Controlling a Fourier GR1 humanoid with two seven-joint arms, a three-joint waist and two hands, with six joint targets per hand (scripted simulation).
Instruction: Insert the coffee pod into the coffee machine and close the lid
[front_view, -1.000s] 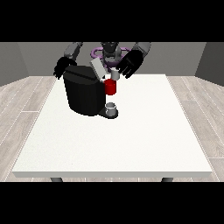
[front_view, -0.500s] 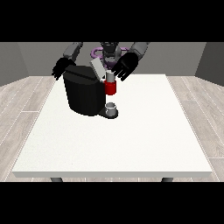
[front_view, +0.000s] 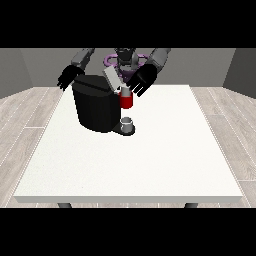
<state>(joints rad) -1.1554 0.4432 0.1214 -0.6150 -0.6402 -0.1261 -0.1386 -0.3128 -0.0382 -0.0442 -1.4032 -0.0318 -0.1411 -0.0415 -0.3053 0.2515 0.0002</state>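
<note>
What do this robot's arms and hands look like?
Both arms are grey, with rounded segments. Each ends in a black hand with fingers: the hand at the view's right looks broad, the hand at the view's left smaller. No cables or markings show.

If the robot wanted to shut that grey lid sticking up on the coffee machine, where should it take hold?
Probably the lid's raised free end, from above on the view's right. It stands tilted open over the machine, and the hand at the view's right is already beside it.
</note>
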